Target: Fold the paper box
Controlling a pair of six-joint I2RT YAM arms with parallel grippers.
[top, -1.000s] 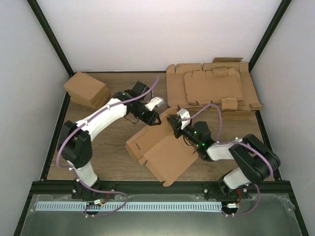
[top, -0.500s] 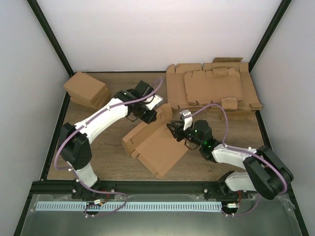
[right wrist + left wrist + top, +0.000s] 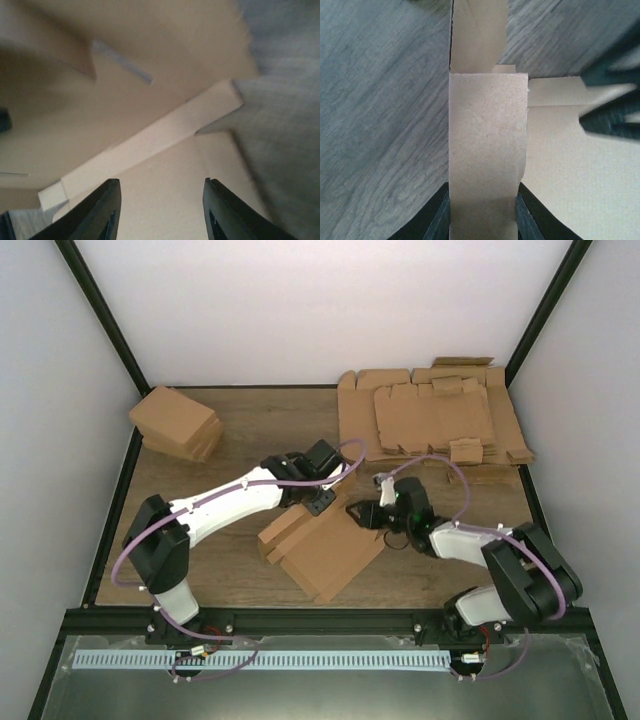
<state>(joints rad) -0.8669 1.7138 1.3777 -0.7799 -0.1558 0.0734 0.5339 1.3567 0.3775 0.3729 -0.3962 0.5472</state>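
Overhead, a pile of compact brown cartons [image 3: 175, 423] sits at the upper left on the wooden table [image 3: 225, 575]. Toward the center, the left gripper [image 3: 316, 504] clamps a flap of the paper box [image 3: 330, 550]; its wrist camera shows the cardboard strip pinched between two dark fingers [image 3: 442, 217]. The box lies just below the frame's center, its broad panel low on the wood and a flap lifted along its upper left side. Just to the right, the right gripper [image 3: 358, 512] hangs low over the box's upper right edge, its fingers [image 3: 107, 212] spread apart, holding nothing, with cardboard beyond them. At the upper right lies a thick stack of flat cardboard sheets [image 3: 435, 420].
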